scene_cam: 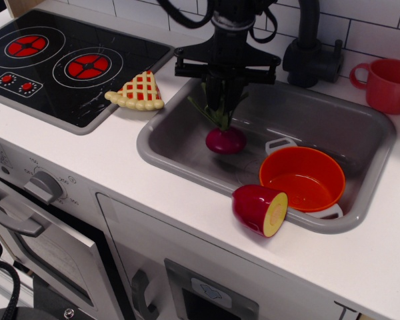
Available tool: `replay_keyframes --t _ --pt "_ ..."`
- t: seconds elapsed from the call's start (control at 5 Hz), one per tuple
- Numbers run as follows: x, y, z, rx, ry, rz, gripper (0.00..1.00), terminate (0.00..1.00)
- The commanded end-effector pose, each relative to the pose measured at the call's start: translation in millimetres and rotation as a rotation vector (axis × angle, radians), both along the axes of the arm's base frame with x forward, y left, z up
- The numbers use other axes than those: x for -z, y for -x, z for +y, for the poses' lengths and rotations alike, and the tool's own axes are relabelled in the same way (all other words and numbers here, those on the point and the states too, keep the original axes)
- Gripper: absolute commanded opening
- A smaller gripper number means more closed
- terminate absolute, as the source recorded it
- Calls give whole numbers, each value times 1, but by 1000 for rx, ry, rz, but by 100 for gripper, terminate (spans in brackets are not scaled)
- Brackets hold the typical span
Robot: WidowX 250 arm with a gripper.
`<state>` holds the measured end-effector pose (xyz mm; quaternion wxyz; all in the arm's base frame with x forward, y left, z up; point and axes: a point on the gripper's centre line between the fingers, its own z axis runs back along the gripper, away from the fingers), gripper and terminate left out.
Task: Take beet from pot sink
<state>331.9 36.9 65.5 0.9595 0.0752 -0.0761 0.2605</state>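
The beet [226, 140], a dark magenta bulb with green stalks, hangs low in the left part of the grey sink [161, 152], near or on its floor. My black gripper [225, 100] is shut on the beet's green stalks from above. The orange-red pot [302, 177] with pale handles stands empty in the sink's right front part, apart from the beet.
A halved red fruit with a yellow face [260, 209] lies on the counter at the sink's front rim. A lattice pie slice [137, 92] lies left of the sink by the black stove [53, 63]. A red mug [389, 84] and dark faucet [311, 50] stand behind.
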Motion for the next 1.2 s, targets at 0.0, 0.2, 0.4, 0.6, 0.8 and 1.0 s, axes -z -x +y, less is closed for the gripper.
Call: replay_keyframes --t 0.0,0.2,0.4,0.6,0.8,1.0 --pt "-26 -1 10 45 -2 -37 100 0" --pt "-32 -3 12 40 -4 -38 100 0" --pt "-32 -3 12 40 -4 -38 100 0" --pt "-32 -3 12 40 -4 -38 100 0" --pt "-32 -3 12 40 -4 -38 100 0" --pt "-32 -3 12 40 -4 -38 100 0"
